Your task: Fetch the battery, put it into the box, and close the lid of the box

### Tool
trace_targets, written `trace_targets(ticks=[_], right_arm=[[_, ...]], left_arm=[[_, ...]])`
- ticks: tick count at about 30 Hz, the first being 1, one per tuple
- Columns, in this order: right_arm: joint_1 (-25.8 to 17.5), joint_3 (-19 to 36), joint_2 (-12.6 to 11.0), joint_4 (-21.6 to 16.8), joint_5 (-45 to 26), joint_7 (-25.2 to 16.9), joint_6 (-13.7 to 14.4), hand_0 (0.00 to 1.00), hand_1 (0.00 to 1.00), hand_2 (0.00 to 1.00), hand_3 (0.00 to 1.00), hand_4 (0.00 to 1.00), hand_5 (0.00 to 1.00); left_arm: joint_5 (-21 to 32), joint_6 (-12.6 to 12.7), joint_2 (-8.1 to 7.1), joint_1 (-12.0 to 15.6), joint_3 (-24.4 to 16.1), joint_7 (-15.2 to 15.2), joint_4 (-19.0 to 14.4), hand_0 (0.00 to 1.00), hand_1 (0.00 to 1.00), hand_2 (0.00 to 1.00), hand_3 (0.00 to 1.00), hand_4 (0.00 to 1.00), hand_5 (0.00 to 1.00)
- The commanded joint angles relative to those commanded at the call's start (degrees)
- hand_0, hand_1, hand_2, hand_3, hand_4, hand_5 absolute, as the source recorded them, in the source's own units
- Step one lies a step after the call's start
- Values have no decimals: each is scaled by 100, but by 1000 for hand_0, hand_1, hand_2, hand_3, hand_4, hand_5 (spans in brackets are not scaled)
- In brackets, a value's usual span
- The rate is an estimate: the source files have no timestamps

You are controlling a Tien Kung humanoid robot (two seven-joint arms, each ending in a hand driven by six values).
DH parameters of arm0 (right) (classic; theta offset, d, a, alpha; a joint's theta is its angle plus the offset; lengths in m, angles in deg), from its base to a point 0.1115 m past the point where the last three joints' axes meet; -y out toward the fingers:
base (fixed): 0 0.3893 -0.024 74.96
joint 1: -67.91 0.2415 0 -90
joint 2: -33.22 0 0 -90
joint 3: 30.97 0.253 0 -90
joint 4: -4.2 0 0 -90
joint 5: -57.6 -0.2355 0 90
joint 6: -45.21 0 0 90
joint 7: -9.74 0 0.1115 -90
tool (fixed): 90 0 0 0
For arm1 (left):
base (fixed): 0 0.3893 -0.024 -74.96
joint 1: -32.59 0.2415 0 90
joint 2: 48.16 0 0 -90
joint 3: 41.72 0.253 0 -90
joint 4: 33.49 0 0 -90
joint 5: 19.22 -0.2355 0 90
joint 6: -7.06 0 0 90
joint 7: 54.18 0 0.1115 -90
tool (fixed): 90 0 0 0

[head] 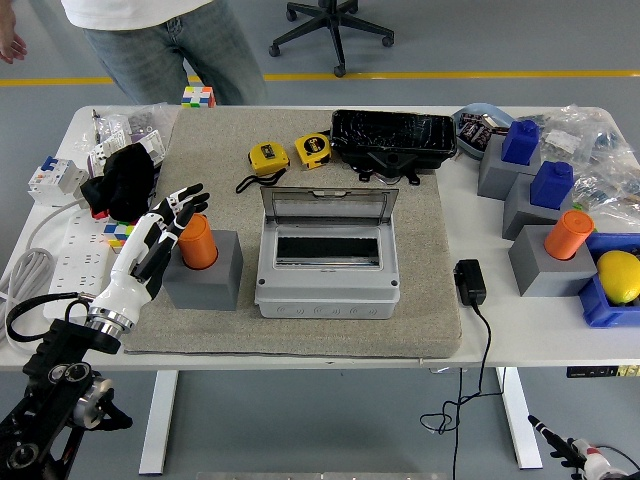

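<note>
on mat: 1 box (327,262) lid up | 1 orange battery (197,241) | left hand (160,238) spread, empty

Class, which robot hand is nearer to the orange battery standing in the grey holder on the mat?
Left. The left robot hand sits just beside the orange battery, fingers spread toward it, not yet gripping. The right robot hand is far from it.

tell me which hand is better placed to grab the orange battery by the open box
Left. The left hand is open right beside the orange battery standing in its grey holder, left of the open box. The right hand is far from it.
</note>
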Motion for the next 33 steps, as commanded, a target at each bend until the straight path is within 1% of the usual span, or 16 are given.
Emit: trace_targets(ticks=[2, 3, 8, 9, 14, 15, 20, 21, 26, 27, 32, 33], right_arm=[[-2, 6, 1, 2, 8, 0, 0, 906, 888, 829, 871, 998, 998], [-1, 8, 1, 3, 9, 0, 0, 906, 888, 829, 870, 998, 998], [2, 18, 2, 3, 12, 0, -1, 906, 888, 829, 870, 998, 998], [3, 18, 3, 1, 10, -1, -1, 905, 888, 829, 870, 998, 998], [1, 15, 7, -1, 9, -1, -1, 905, 888, 829, 870, 998, 998], [1, 15, 7, -1, 9, -1, -1, 906, 888, 829, 869, 998, 998], [13, 24, 4, -4, 14, 0, -1, 906, 888, 829, 869, 998, 998], [13, 22, 3, -4, 12, 0, -2, 905, 888, 829, 869, 998, 998], [10, 26, -1, -2, 14, 2, -3, 905, 888, 829, 869, 998, 998], [10, 25, 0, -3, 13, 2, -3, 905, 889, 829, 869, 998, 998], [9, 3, 2, -8, 0, 4, -1, 905, 889, 829, 869, 998, 998], [10, -3, 3, -9, -3, 5, -1, 905, 888, 829, 869, 998, 998]], left_arm=[[-18, 15, 3, -11, 17, 4, 12, 829, 880, 857, 858, 998, 706], [-22, 31, 7, -19, 19, 7, 20, 817, 872, 850, 858, 998, 631], [-13, 93, 12, -43, 36, 31, 45, 817, 872, 850, 858, 998, 631], [-17, 101, 11, -46, 37, 34, 48, 786, 854, 831, 854, 998, 596], [-65, 161, 30, -53, 38, 47, 59, 786, 854, 831, 854, 998, 596], [-86, 175, 33, -52, 40, 47, 59, 751, 821, 796, 834, 998, 513], [-215, 257, 35, -62, 50, 38, 51, 751, 821, 796, 834, 998, 513], [-233, 274, 35, -63, 55, 37, 50, 729, 801, 764, 793, 998, 332], [-308, 396, 55, -82, 100, 45, 85, 729, 801, 764, 793, 998, 332], [-319, 416, 61, -87, 108, 44, 99, 693, 741, 683, 735, 998, 236], [-405, 514, 90, -124, 149, 26, 169, 693, 741, 683, 735, 998, 236], [-416, 528, 94, -131, 155, 22, 179, 658, 704, 619, 675, 998, 165]])
